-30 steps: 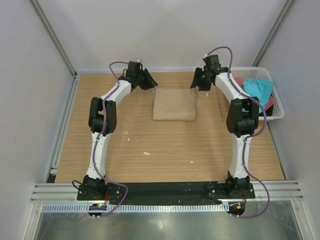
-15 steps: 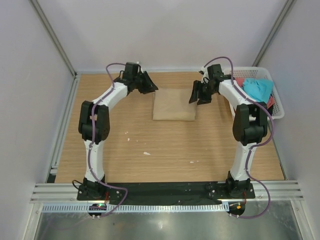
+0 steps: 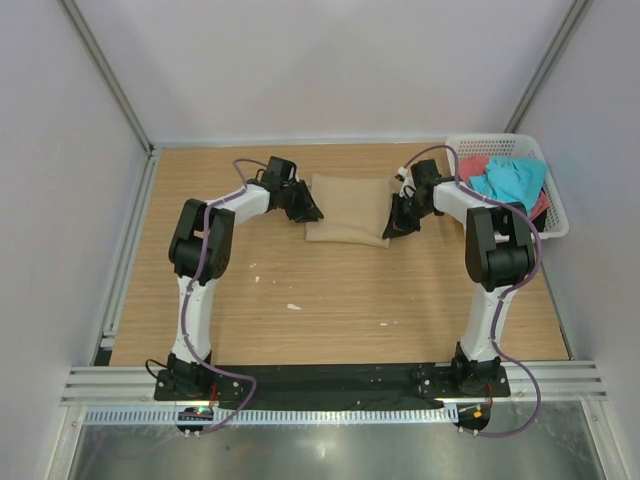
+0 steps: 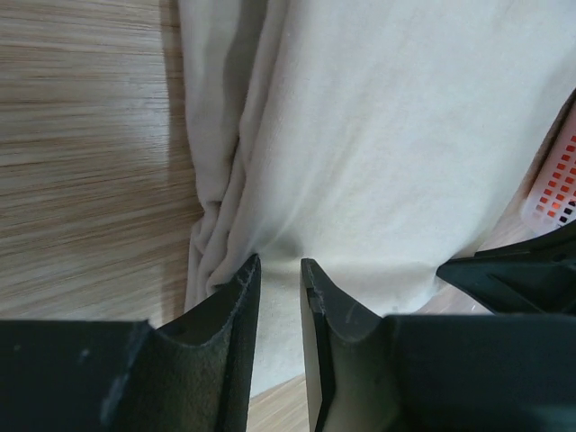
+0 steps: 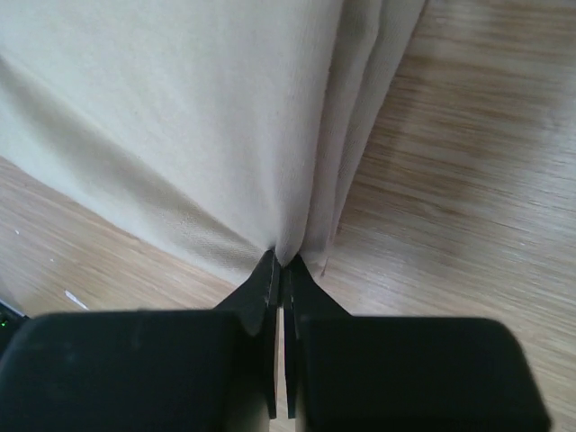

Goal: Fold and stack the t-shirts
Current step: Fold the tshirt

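A folded tan t-shirt (image 3: 348, 205) lies flat on the wooden table, at the back middle. My left gripper (image 3: 310, 213) is low at its left near corner. In the left wrist view its jaws (image 4: 279, 263) stand narrowly apart over the bunched edge of the tan cloth (image 4: 378, 135), not pinching it. My right gripper (image 3: 392, 228) is at the right near corner. In the right wrist view it (image 5: 283, 261) is shut on a fold of the tan shirt's edge (image 5: 207, 108). A turquoise t-shirt (image 3: 512, 178) and a coral-red one (image 3: 478, 164) lie in the basket.
A white lattice basket (image 3: 500, 139) stands at the back right of the table, close to my right arm; its wall (image 4: 553, 189) also shows in the left wrist view. A few small white scraps (image 3: 293, 306) lie on the wood in front of the shirt.
Both grippers have come down from behind the shirt to its near corners. The right jaws, open before, have closed on the shirt's edge. The left jaws keep the same narrow gap.
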`<state>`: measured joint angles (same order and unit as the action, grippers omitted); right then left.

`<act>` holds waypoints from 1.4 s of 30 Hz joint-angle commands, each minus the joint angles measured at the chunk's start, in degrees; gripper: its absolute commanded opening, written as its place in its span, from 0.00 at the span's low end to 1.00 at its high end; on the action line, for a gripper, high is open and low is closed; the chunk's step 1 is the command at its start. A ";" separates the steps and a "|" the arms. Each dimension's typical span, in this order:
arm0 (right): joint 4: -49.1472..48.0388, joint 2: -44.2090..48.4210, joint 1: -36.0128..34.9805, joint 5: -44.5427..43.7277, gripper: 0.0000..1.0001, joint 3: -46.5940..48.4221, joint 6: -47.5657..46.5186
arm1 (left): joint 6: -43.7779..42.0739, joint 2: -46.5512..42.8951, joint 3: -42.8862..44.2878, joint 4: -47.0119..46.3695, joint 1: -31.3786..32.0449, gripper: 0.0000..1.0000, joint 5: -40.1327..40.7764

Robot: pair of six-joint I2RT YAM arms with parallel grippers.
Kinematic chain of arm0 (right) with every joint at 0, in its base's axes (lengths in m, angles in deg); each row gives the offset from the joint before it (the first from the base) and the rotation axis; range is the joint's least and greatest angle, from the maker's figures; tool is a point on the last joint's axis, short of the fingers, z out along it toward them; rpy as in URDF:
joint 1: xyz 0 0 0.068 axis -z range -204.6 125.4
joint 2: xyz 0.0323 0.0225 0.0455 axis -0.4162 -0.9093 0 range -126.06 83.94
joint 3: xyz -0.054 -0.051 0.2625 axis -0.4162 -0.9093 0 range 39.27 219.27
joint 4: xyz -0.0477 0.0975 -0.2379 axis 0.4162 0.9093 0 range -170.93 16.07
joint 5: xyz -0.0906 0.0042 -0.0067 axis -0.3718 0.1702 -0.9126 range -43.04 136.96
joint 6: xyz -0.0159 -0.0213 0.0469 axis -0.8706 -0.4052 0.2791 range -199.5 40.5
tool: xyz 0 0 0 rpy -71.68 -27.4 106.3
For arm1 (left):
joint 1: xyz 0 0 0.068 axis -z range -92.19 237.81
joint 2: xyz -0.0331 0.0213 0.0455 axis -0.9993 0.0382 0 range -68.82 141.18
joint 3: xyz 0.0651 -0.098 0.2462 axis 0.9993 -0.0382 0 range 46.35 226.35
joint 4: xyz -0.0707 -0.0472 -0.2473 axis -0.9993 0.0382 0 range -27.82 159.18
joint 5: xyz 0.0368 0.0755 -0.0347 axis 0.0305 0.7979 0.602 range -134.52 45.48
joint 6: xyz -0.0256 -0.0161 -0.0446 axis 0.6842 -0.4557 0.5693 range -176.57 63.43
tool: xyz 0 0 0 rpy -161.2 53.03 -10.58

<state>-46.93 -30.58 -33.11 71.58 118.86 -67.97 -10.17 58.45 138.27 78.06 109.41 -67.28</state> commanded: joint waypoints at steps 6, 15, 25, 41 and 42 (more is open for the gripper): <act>-2.80 2.02 0.08 -4.49 0.06 -3.13 1.47 | -1.13 -1.93 -2.80 -0.68 -0.34 0.26 5.37; 3.25 8.00 0.08 -10.99 0.21 -1.47 1.83 | -4.20 -6.75 5.02 6.70 -0.16 0.28 1.94; 6.00 11.52 0.07 -5.74 0.36 3.89 7.89 | -2.89 -11.87 2.84 5.07 -0.16 0.29 -6.40; -7.10 -3.77 -1.42 5.80 0.02 0.74 7.19 | -3.67 -4.22 -6.75 3.63 0.54 0.25 4.56; -6.93 -4.56 -0.98 5.09 0.02 0.22 6.93 | -3.85 -3.52 -6.93 4.68 0.54 0.24 5.18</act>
<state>-52.24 -34.19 -35.17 78.73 120.43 -59.55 -12.84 54.14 131.89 81.78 109.81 -68.05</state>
